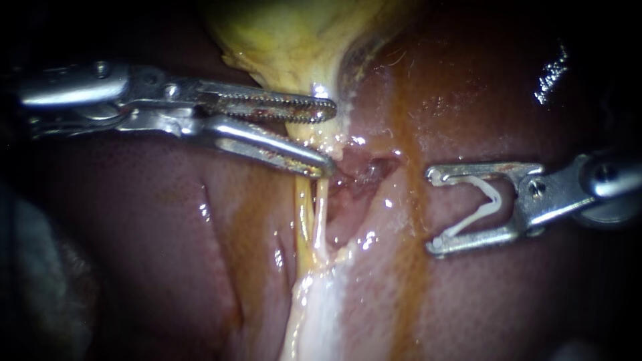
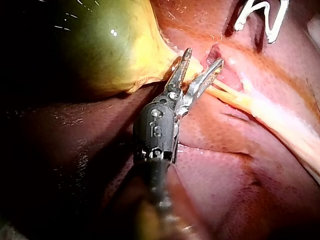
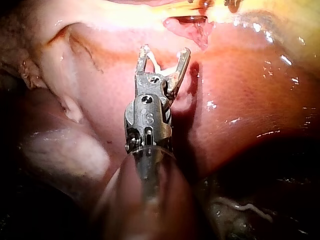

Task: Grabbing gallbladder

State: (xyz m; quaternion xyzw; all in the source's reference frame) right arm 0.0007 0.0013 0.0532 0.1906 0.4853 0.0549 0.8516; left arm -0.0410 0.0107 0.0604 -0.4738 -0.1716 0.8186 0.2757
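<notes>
The yellow gallbladder (image 1: 287, 40) narrows downward to a thin neck, and a pale yellow tube (image 1: 304, 214) runs on from there. My left instrument (image 1: 332, 139) comes in from the left, its toothed jaws open, one above and one below that neck. In the left wrist view the gallbladder (image 2: 115, 50) lies beside the open left instrument (image 2: 204, 56), with yellow tissue in the gap. My right instrument (image 1: 431, 212) hangs over the liver to the right, apart from the tube, its jaws wide around a white V-shaped clip (image 1: 485, 204). The right wrist view shows the same clip (image 3: 155, 65).
Dark red liver (image 1: 167, 234) lies on both sides of the tube. A raw opened pocket of tissue (image 1: 364, 170) sits just right of the left instrument's jaw tips. White tissue (image 1: 314, 321) broadens along the tube lower down.
</notes>
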